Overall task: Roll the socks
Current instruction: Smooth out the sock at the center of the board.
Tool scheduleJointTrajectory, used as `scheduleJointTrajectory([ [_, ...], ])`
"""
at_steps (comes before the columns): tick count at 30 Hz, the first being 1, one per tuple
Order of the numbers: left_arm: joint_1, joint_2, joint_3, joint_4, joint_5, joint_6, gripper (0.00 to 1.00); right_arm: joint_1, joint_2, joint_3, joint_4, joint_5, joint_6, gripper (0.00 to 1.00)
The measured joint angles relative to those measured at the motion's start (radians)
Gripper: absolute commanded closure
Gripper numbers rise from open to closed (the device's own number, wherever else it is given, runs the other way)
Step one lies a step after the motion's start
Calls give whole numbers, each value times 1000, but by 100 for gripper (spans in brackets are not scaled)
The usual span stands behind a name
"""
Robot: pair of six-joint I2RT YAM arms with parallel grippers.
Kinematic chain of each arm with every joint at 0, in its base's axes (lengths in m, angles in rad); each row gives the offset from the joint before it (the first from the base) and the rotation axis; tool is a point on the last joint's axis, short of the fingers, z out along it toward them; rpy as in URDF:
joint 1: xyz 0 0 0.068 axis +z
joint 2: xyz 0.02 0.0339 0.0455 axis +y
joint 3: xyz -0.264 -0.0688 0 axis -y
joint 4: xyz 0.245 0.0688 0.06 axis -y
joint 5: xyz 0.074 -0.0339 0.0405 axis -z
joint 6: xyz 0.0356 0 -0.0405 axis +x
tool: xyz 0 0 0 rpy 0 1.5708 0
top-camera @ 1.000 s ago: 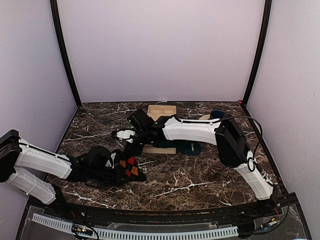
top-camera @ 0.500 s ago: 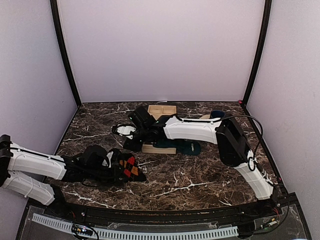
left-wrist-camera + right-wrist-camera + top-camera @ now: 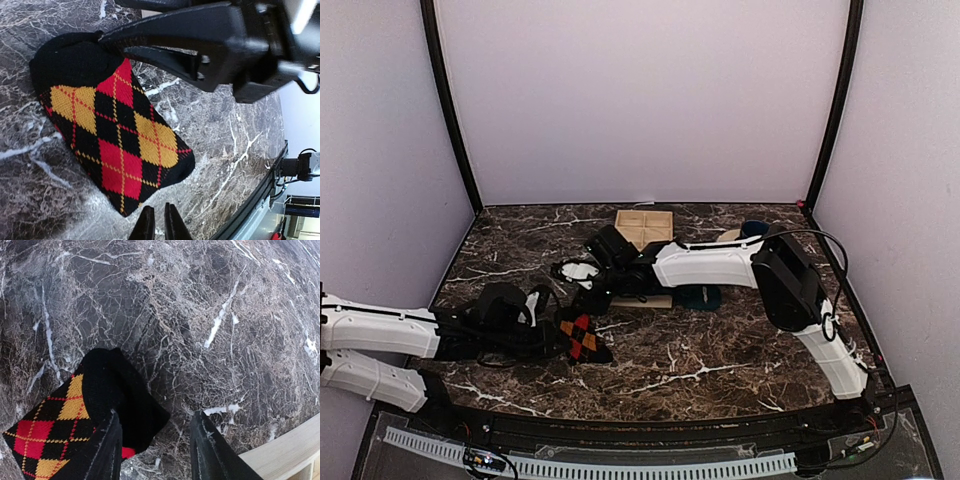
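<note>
Top view: the right gripper (image 3: 592, 297) is still at the far end of the black fabric argyle sock (image 3: 582, 337) with red and orange diamonds. The sock lies flat near the front of the dark marble table (image 3: 720, 370). The left arm has risen a little, and the left gripper (image 3: 552, 336) is at the sock's left edge. The plain dark teal sock (image 3: 702, 296) waits behind the right arm. The roll looks not yet begun; a first grip is being set.

Left wrist view: the left gripper's jaws are nearly together, holding nothing, just off the sock's diamond end.

Right wrist view: the right gripper's fingers (image 3: 107, 450) stand apart, straddling the sock's black corner, not clamped.
</note>
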Motion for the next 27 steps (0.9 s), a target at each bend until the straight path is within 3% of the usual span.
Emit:
scheduleJointTrajectory([
  [6,0,154,45,25,0,13,89,0,-45,-73,55,2,25,55],
  [13,1,183,117,10,-49,59,89,0,-141,-205,122,51,53,57],
  [24,66,182,175,4,-82,123,90,17,-338,-465,277,42,180,90],
  [27,97,182,175,6,-75,132,90,30,-347,-520,331,24,222,90],
])
